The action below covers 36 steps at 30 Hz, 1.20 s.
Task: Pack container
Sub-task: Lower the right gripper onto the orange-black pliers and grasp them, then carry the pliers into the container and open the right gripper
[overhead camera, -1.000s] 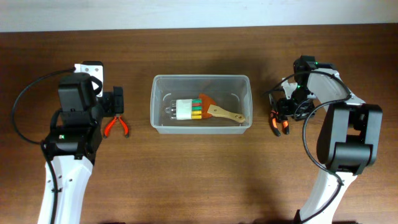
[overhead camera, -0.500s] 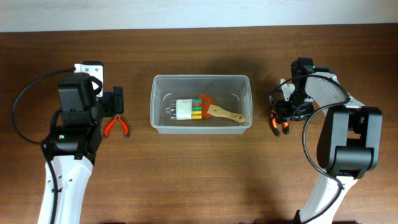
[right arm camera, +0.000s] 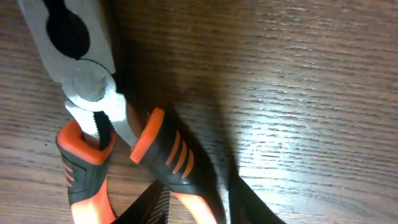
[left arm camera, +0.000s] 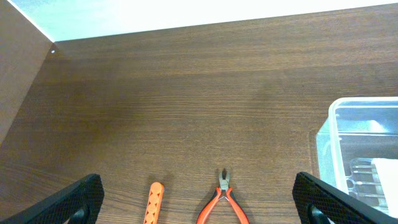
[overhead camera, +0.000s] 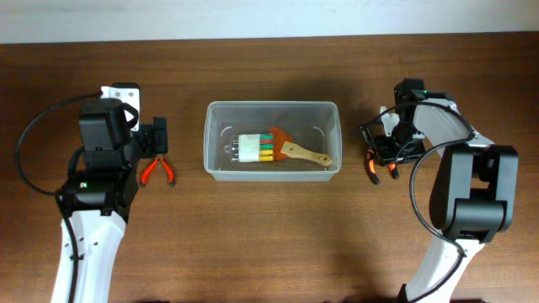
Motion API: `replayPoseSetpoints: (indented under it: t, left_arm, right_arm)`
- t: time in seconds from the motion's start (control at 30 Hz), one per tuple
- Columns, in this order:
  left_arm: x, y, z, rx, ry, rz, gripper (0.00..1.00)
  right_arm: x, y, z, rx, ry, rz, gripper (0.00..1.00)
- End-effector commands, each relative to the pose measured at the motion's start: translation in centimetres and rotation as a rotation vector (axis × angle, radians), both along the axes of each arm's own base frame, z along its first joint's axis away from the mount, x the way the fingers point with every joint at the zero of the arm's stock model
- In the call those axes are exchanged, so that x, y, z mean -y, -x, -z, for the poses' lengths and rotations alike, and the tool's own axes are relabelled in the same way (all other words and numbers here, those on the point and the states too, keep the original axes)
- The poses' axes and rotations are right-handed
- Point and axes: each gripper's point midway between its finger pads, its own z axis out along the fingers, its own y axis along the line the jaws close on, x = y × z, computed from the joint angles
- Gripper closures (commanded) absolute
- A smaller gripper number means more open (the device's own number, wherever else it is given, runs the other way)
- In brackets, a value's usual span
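- Right fingers (right arm camera: 154,208) sit low beside the orange-black pliers (right arm camera: 90,93) — gripping or not, I cannot tell; they should catch only one handle.
- Left fingers (left arm camera: 78,196) are spread wide above the red cutters (left arm camera: 222,198).
- The container (overhead camera: 271,108) stands between both tools.

We log the container (overhead camera: 207,156) at the middle of the bench (overhead camera: 269,240), a small case (overhead camera: 250,148) in it with a brush (overhead camera: 305,153) just right of the case, cutters (overhead camera: 157,172) left of the container and pliers (overhead camera: 371,166) right of it, both apart from it.
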Motion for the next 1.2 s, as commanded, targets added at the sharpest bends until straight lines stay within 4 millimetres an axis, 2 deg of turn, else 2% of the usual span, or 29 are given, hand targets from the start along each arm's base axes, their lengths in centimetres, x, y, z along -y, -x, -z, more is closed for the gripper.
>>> replayPoseSetpoints:
  t: [0.0,0.33,0.47,0.6,0.67,0.77,0.87,0.93,0.97,1.03,1.07,1.17]
  left_arm:
    - [-0.1,-0.3,-0.8,0.016,-0.013,0.007,0.01]
    - [-0.1,-0.3,-0.8,0.016,-0.013,0.007,0.01]
    - [-0.1,-0.3,-0.8,0.016,-0.013,0.007,0.01]
    - [-0.1,-0.3,-0.8,0.016,-0.013,0.007,0.01]
    - [-0.1,-0.3,-0.8,0.016,-0.013,0.007,0.01]
    - [-0.1,-0.3,-0.8,0.016,-0.013,0.007,0.01]
    - [-0.1,-0.3,-0.8,0.016,-0.013,0.007,0.01]
    - [-0.1,-0.3,-0.8,0.016,-0.013,0.007,0.01]
    - [-0.1,-0.3,-0.8,0.016,-0.013,0.007,0.01]
    - [-0.1,-0.3,-0.8,0.016,-0.013,0.007,0.01]
    - [-0.1,-0.3,-0.8,0.016,-0.013,0.007,0.01]
    - [-0.1,-0.3,-0.8,0.016,-0.013,0.007,0.01]
  right_arm:
    - [-3.0,3.1,3.7,-0.136,-0.113,-0.01,0.7]
    - [-4.0,3.3,3.7,-0.144,-0.11,-0.039,0.77]
    - [-4.0,3.2,3.7,-0.143,-0.11,-0.041,0.84]
    - [-4.0,3.1,3.6,-0.138,-0.109,-0.039,0.85]
    - [-3.7,2.9,3.4,-0.126,-0.098,-0.04,0.85]
    - [-2.9,1.9,2.3,-0.085,-0.049,-0.021,0.91]
    - [-2.4,-0.2,-0.8,-0.004,-0.018,-0.017,0.92]
    - [-2.4,-1.6,-3.5,0.056,-0.015,-0.018,0.93]
    - [-2.5,-3.1,-7.3,0.137,-0.013,-0.021,0.96]
    - [-2.7,-4.4,-11.0,0.219,-0.011,-0.029,0.96]
    - [-3.1,-5.1,-13.6,0.278,-0.011,-0.03,0.96]
    - [-4.4,-6.2,-19.3,0.404,-0.015,-0.058,0.96]
